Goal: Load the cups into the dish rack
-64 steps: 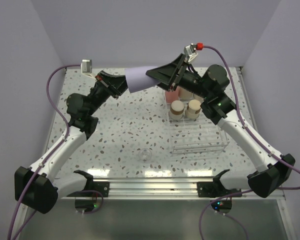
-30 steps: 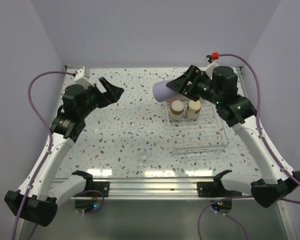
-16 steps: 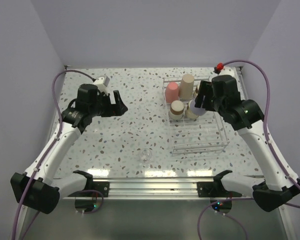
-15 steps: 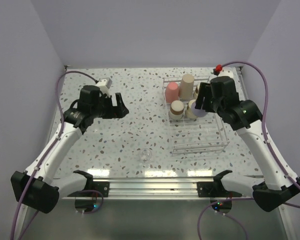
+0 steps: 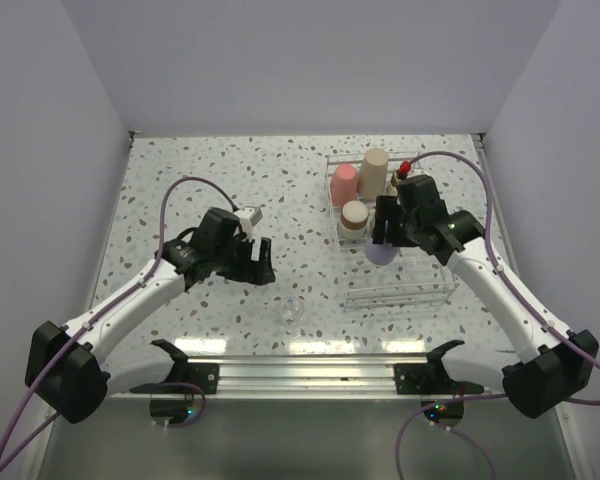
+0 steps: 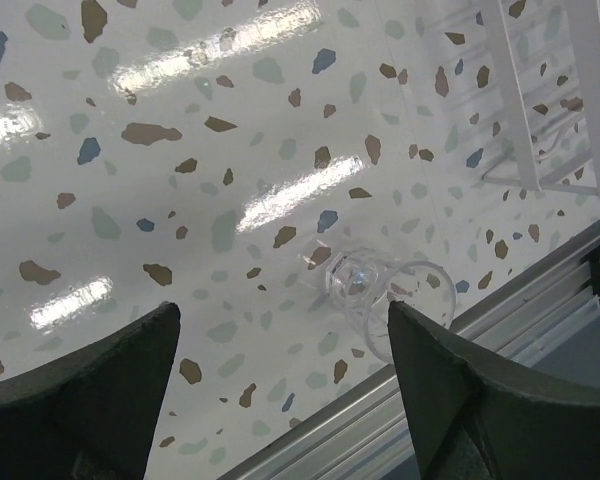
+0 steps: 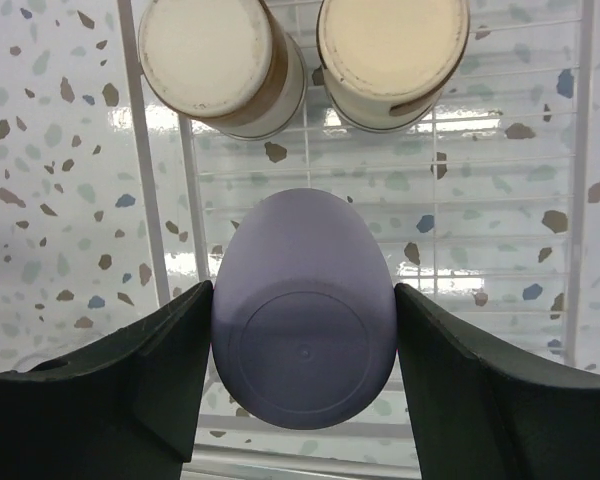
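"What's just changed?"

"The right claw (image 7: 303, 290), pinching the lavender plastic tumbler (image 7: 303, 350), has swung down from high up. It's now low over the white wire dish rack (image 5: 405, 285), just in front of two beige cups (image 7: 220, 60). The left claw (image 6: 280, 320), spread and empty, has dropped toward the speckled surface (image 6: 130, 150)."

"So letting go probably comes next."

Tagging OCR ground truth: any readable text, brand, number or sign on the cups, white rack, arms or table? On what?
None readable in any view.
Lavender plastic cup in the right gripper: moulded ring and tiny centre mark on its base, too small to read.
Two beige cups in the white wire dish rack: no print visible.
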Robot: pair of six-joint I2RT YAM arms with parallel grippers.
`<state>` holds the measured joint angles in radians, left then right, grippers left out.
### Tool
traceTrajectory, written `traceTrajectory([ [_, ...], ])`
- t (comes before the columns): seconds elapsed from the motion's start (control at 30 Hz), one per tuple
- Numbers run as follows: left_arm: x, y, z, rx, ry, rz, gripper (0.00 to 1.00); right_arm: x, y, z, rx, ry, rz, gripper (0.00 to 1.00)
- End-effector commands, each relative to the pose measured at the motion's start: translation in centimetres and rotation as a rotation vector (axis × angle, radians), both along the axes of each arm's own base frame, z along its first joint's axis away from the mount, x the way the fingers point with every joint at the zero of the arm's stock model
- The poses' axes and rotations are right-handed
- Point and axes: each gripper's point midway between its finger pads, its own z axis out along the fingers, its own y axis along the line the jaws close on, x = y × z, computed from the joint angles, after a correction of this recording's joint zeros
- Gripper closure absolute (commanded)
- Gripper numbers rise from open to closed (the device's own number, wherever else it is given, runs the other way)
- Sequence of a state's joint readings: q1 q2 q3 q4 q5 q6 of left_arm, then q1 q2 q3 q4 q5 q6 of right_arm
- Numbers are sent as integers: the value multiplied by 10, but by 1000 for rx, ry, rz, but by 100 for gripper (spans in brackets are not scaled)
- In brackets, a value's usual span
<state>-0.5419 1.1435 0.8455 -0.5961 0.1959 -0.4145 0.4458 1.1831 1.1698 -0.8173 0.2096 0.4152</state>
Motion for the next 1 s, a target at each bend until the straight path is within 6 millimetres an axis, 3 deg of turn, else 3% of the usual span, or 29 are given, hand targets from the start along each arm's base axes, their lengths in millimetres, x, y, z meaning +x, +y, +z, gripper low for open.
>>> traceTrajectory([
  [0.0,3,-10,5,-26,-39,-8,13,11,28,-6,110,-21,55,100],
  [0.1,3,-14,2,-21,-33,-18,14,15,16,-21,46,-5,9,100],
  [0.23,5,-17,-3,-6,-31,-25,14,21,-23,-28,-144,-11,-115,100],
  [0.47,8,-22,-13,4,-16,-30,16,26,-45,-41,-246,0,-200,100],
  [0.7,7,-25,-21,4,-7,-31,17,30,-63,-56,-229,22,-233,100],
  [0.77,7,-26,-23,4,-5,-33,17,29,-65,-60,-236,30,-234,95],
  [0.9,6,-26,-27,13,4,-33,18,29,-66,-63,-233,29,-229,74],
  [0.93,6,-26,-27,13,2,-33,18,29,-65,-62,-232,27,-226,58],
  [0.97,6,-26,-27,14,3,-33,18,29,-66,-61,-233,25,-226,50],
])
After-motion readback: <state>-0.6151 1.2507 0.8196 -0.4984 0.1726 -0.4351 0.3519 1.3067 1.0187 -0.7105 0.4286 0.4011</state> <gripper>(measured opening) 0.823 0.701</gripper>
